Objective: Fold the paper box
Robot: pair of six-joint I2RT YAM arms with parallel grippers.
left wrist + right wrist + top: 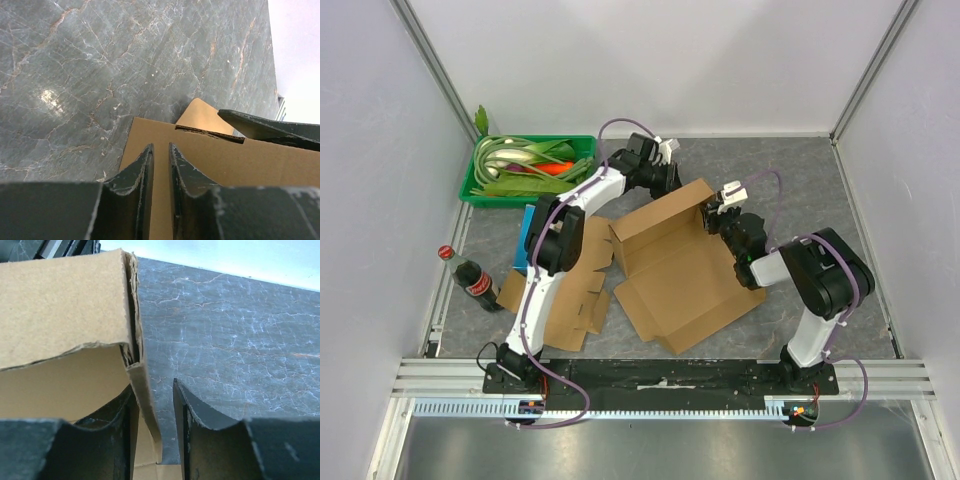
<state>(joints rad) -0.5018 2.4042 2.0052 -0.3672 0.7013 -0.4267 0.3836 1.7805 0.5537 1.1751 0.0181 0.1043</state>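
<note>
one paper box (685,275) — back flap (665,213) upright

Grey marbled table (800,180): paper box (685,280) in middle, part-folded. Green tray (470,188) w/ veg at far-left corner, blue item (525,235) just nearer, cola bottle (470,277) upright by left edge, flat cardboard (575,300) near-left.

Inside my right claw (153,386) I see the paper box (60,300) as matt brown corrugated card, its torn edge rough. The fingers (215,445) look like scuffed matt black plastic. Beyond them the table (240,330) is grey-veined, stone-look, faintly glossy.
</note>
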